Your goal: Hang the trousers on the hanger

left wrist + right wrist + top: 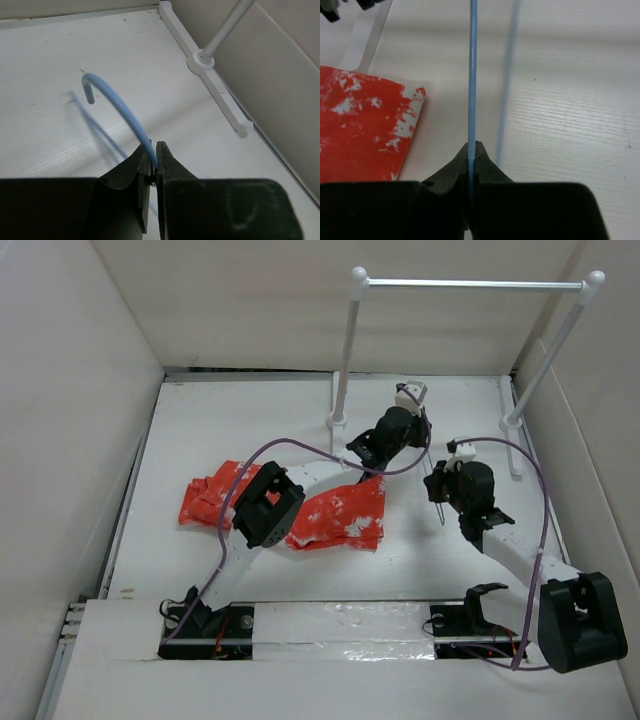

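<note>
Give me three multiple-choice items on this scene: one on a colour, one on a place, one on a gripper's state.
1. The hanger wire is: A black; B pale blue; C yellow.
2. The trousers are: A draped over the hanger; B lying on the table; C hanging off the table's edge.
3. The right gripper is: A wide open; B shut on the trousers; C shut on the hanger.

Key:
1 B, the wire shows pale blue in both wrist views.
2 B, the top view shows them spread on the table surface.
3 C, the right wrist view shows its fingers pinching the wire.
</note>
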{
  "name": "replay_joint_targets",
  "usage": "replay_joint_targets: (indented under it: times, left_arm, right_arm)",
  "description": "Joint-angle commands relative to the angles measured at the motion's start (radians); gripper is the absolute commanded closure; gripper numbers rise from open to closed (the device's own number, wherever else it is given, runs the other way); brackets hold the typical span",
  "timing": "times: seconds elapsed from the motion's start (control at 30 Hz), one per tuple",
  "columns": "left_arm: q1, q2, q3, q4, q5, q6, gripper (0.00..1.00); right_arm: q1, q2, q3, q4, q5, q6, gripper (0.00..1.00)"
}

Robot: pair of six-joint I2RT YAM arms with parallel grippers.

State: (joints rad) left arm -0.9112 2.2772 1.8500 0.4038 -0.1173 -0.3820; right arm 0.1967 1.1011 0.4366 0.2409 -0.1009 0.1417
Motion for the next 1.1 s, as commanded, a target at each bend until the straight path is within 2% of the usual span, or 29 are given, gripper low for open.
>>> replay_joint_targets:
  times: [0.0, 0.03, 0.1, 0.13, 0.2, 0.23, 0.27, 0.3, 0.4, 0.47, 0.5, 0.53, 0.57, 0.73, 0.8, 0.83, 0.9, 0.93, 1.0, 1.07]
  left_arm:
    - [0.012, -0.033, -0.021, 0.049, 0.008, -0.049, 1.0]
    - [0.012, -0.044, -0.046, 0.061, 0.007, -0.055, 1.0]
    - [0.012, -0.099, -0.144, 0.111, 0.008, -0.073, 1.0]
    - [0.012, -0.12, -0.184, 0.131, 0.008, -0.084, 1.0]
    - [0.012, -0.189, -0.306, 0.197, 0.008, -0.11, 1.0]
    - [0.012, -0.189, -0.307, 0.219, 0.018, -0.141, 1.0]
    - [0.012, -0.189, -0.307, 0.26, 0.024, -0.155, 1.0]
    - [0.012, -0.27, -0.457, 0.279, 0.025, -0.169, 1.0]
    - [-0.011, -0.352, -0.61, 0.355, -0.018, -0.213, 1.0]
    - [-0.051, -0.404, -0.703, 0.388, -0.1, -0.236, 1.0]
    - [-0.061, -0.421, -0.731, 0.398, -0.129, -0.247, 1.0]
    - [-0.061, -0.433, -0.762, 0.412, -0.154, -0.258, 1.0]
    - [-0.075, -0.458, -0.816, 0.438, -0.191, -0.271, 1.0]
    - [-0.075, -0.496, -0.92, 0.472, -0.202, -0.308, 1.0]
    - [-0.075, -0.51, -0.948, 0.472, -0.209, -0.31, 1.0]
    - [-0.075, -0.516, -0.963, 0.477, -0.216, -0.314, 1.0]
    - [-0.075, -0.536, -1.0, 0.48, -0.226, -0.313, 1.0]
    - [-0.075, -0.547, -1.018, 0.478, -0.232, -0.31, 1.0]
    - [-0.075, -0.556, -1.037, 0.477, -0.231, -0.307, 1.0]
    - [-0.066, -0.565, -1.064, 0.478, -0.225, -0.304, 1.0]
  right_arm:
    - [0.027, -0.053, -0.024, 0.034, 0.029, 0.007, 0.93]
    - [0.027, -0.066, -0.027, 0.025, 0.032, 0.004, 0.76]
    - [0.027, -0.095, -0.033, -0.015, 0.033, -0.004, 0.57]
    - [0.027, -0.133, -0.035, -0.029, 0.029, -0.01, 0.42]
    - [0.027, -0.179, -0.032, -0.089, 0.015, -0.025, 0.3]
    - [0.027, -0.228, -0.029, -0.11, 0.006, -0.031, 0.23]
    - [0.027, -0.253, -0.026, -0.152, -0.002, -0.034, 0.22]
    - [0.027, -0.277, -0.019, -0.173, -0.031, -0.04, 0.21]
    - [0.027, -0.372, 0.005, -0.274, -0.072, -0.044, 0.21]
    - [0.027, -0.418, -0.004, -0.272, -0.097, -0.036, 0.45]
    - [0.027, -0.425, -0.016, -0.256, -0.136, -0.028, 0.63]
    - [0.036, -0.422, -0.031, -0.249, -0.155, -0.019, 0.92]
    - [0.037, -0.411, -0.056, -0.197, -0.172, -0.013, 1.0]
    - [0.07, -0.216, -0.102, -0.057, -0.237, 0.025, 1.0]
    - [0.104, -0.152, -0.09, 0.01, -0.237, 0.042, 0.91]
    - [0.119, -0.092, -0.085, 0.03, -0.232, 0.051, 0.8]
    - [0.164, -0.041, -0.079, 0.102, -0.197, 0.09, 0.71]
    - [0.174, 0.001, -0.079, 0.145, -0.183, 0.104, 0.63]
    - [0.207, 0.046, -0.076, 0.185, -0.16, 0.124, 0.57]
    - [0.228, 0.122, -0.067, 0.237, -0.154, 0.145, 0.55]
